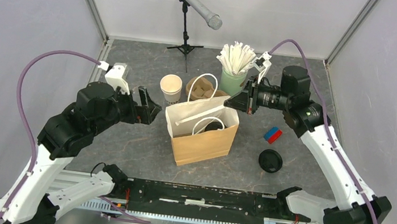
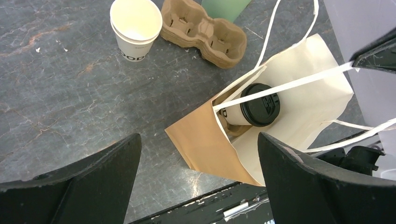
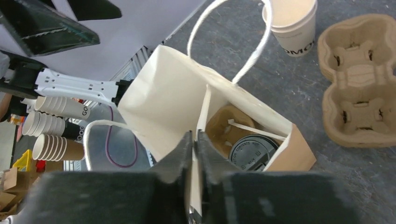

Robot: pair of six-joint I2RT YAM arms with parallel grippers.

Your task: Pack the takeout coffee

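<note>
Pale walls close round a dark grey marbled table [image 1: 122, 154], with both arms reaching in from its near edge. At the middle stands an upright brown paper bag with a white lining [image 1: 203, 144], its mouth open. The left pincer [image 1: 150, 103] hangs just to the left of the bag with its jaws spread as wide as they go, holding nothing. The right pincer [image 3: 195, 137] sits at the bag's far right rim, its jaws pinched almost together on a white paper-wrapped straw, which it holds slanting across the opening. Behind the bag lie a brown moulded-pulp cup carrier [image 1: 202, 89] and, to its left, a stack of lidless cream-white paper cups [image 1: 170, 88]. A pale green cup full of white sticks [image 1: 235, 65] stands farther back. The takeout coffee, a small white paper cup with a round black plastic lid [image 2: 259, 106], stands upright down inside the bag. A loose round black lid [image 1: 270, 161] lies on the table to the right of the bag, and a small red and blue block [image 1: 272, 134] lies just beyond it.
</note>
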